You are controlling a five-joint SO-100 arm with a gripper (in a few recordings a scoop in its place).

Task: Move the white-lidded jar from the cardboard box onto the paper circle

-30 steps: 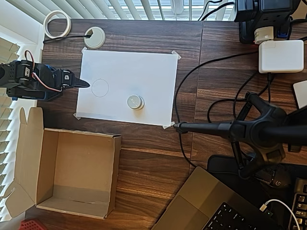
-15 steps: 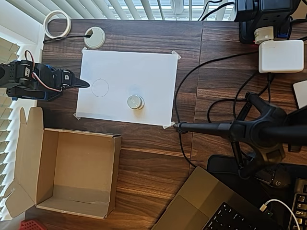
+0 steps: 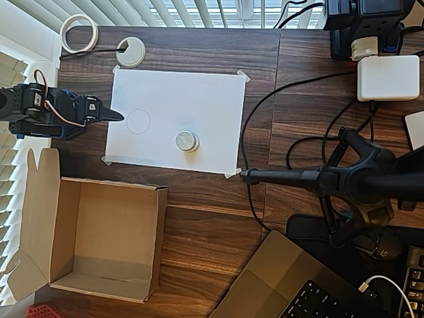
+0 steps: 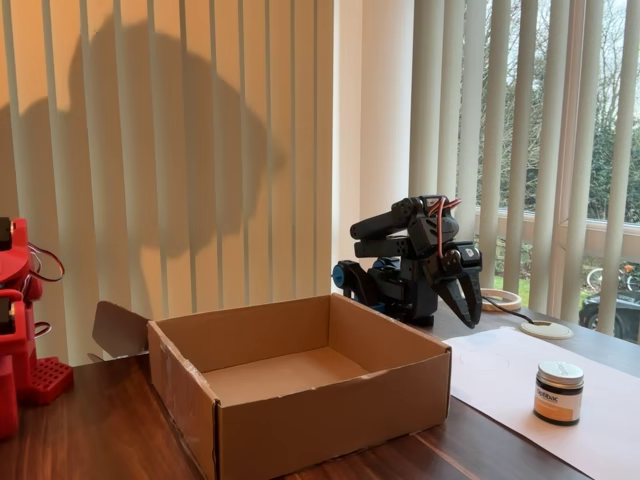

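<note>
Overhead view: white-lidded jar (image 3: 187, 141) is seen upright on the white paper sheet (image 3: 192, 99), outside the paper circle (image 3: 138, 121), which lies at about 10 o'clock from it. Cardboard box (image 3: 99, 240) is empty. Gripper (image 3: 114, 115) is parked at the sheet's 9 o'clock edge, jaws together, holding nothing. Jar should be re-grasped below the lid and set centred on the thin pencil outline.

Fixed view: gripper (image 4: 466, 310) is pointed down. Jar (image 4: 559, 393) is short, round, dark-bodied, with a flat pale lid. Box (image 4: 300, 385) is plain brown corrugated. Worktop (image 4: 90, 440) is dark wood grain.

home office desk by a window, vertical blinds (image 4: 200, 150), laptop (image 3: 278, 285), power adapter (image 3: 387, 77), cables
</note>
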